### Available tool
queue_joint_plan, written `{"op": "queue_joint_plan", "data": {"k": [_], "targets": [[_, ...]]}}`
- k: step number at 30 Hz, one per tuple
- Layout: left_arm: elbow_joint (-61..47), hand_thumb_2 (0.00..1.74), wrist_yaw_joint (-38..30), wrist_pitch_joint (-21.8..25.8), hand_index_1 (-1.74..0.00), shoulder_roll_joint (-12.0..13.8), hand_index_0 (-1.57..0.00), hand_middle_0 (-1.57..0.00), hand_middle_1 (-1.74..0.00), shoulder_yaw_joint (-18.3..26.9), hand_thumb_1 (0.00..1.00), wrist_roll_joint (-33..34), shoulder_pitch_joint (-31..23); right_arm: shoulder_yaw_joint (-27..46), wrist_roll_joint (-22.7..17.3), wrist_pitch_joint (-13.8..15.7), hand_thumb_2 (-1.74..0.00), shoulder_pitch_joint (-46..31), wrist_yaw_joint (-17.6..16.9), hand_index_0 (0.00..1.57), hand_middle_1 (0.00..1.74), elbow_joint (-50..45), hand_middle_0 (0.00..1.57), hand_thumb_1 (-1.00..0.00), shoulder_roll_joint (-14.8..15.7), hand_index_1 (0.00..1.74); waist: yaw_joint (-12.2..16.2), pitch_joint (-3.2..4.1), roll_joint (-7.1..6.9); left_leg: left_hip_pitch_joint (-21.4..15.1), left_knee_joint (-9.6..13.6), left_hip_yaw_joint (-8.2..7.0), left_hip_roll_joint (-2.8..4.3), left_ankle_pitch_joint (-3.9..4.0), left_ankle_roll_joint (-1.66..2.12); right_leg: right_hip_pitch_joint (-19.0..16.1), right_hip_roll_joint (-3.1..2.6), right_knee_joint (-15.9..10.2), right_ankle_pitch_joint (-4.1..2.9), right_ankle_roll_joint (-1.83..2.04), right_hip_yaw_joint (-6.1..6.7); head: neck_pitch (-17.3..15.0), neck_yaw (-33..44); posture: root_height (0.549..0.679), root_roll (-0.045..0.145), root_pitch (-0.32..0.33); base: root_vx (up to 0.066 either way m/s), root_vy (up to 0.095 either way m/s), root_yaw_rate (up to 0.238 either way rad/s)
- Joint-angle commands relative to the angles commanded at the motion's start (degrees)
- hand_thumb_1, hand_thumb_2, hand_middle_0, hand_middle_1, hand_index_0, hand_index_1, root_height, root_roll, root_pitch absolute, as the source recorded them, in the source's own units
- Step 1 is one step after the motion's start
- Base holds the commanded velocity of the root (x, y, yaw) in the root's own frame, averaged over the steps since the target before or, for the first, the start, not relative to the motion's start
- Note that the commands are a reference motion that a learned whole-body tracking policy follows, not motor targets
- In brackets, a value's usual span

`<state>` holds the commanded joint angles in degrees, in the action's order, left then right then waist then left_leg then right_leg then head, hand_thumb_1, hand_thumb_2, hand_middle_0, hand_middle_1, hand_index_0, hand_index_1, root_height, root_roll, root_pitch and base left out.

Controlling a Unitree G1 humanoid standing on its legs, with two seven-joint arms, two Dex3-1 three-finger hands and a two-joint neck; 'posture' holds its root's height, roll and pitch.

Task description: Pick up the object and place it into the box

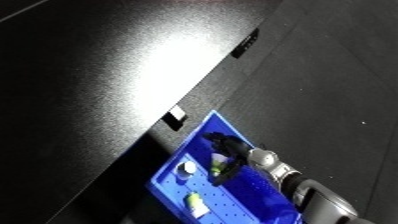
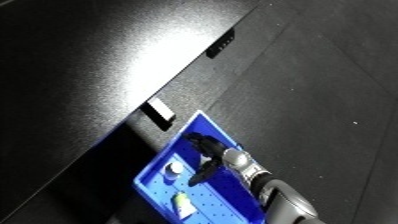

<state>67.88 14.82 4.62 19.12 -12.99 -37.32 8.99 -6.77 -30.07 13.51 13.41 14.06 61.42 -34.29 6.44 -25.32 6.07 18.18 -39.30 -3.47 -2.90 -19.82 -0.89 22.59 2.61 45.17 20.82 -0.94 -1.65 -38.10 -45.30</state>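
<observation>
Object (image 1: 218, 161), seemingly yellow-green, held in curled fingers (image 1: 233, 169) of right hand (image 1: 233, 147) over blue bin (image 1: 233, 202).

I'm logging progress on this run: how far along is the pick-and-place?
Looks near the end. Done: the blue bin already holds a white-capped item and a yellow-green item. In hand: the right robot hand is over the bin, with something yellow-green at its fingers; whether it is gripped is unclear. Left: letting go and drawing back. The left robot hand isn't visible.
</observation>
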Motion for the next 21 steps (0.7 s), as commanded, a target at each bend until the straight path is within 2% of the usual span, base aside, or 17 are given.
{"op": "queue_joint_plan", "data": {"k": [3, 6, 11, 21], "targets": [[0.35, 0.00, -0.49, 0.00, 0.00, 0.06, 0.00, 0.00, 0.00, 0.30, 0.00, 0.68, 0.34, -1.36, 0.68, -1.56, 0.00, 0.65, -0.27, 0.00, 0.00, -0.22, 0.00, 0.00, 1.52, 0.00, -1.05, 0.02, -0.68, 0.31, -0.11, 0.52, 0.12, 0.30, 0.15, -0.25, 0.41, -0.25, -0.17, 0.10, -0.57, 0.27, 6.50, 0.637, 0.078, -0.025, -0.012, -0.077, 0.154], [0.77, 0.00, -0.97, 0.25, 0.00, 0.16, 0.00, 0.00, 0.00, 0.55, 0.00, 1.36, 0.85, -2.94, 1.46, -3.38, 0.00, 1.74, -0.69, 0.00, 0.00, -0.06, 0.00, 0.00, 3.18, 0.00, -2.20, 0.00, -1.46, 0.92, -0.12, 1.18, 0.25, 0.78, 0.17, -0.31, 0.59, -0.26, -0.23, 0.12, -1.17, 0.39, 13.68, 0.637, 0.075, -0.026, -0.017, -0.093, 0.135], [0.94, 0.00, -1.51, -0.16, 0.00, 0.76, 0.00, 0.00, 0.00, 0.87, 0.00, 2.18, 1.88, -4.66, 2.04, -6.52, 0.00, 3.40, -1.45, 0.00, 0.00, -0.54, 0.00, 0.00, 4.93, 0.00, -3.81, -0.09, -2.66, 2.17, -0.62, 2.21, 0.55, 1.47, 0.14, -0.25, 0.90, 0.21, -0.17, 0.20, -2.31, 1.39, 26.08, 0.636, 0.066, -0.028, -0.011, -0.089, 0.112], [0.69, 0.00, -1.45, -0.99, 0.00, 1.79, 0.00, 0.00, 0.00, 1.38, 0.00, 4.14, 3.05, -6.78, 2.98, -10.85, 0.00, 4.11, -2.94, 0.00, 0.00, -0.52, 0.00, 0.00, 7.43, 0.00, -6.22, -0.28, -3.73, 3.32, -1.75, 3.34, 0.84, 2.79, -0.06, -0.49, 2.15, 1.67, -0.14, 0.61, -4.56, 3.75, 47.10, 0.633, 0.053, -0.040, 0.012, -0.056, 0.156]]}}
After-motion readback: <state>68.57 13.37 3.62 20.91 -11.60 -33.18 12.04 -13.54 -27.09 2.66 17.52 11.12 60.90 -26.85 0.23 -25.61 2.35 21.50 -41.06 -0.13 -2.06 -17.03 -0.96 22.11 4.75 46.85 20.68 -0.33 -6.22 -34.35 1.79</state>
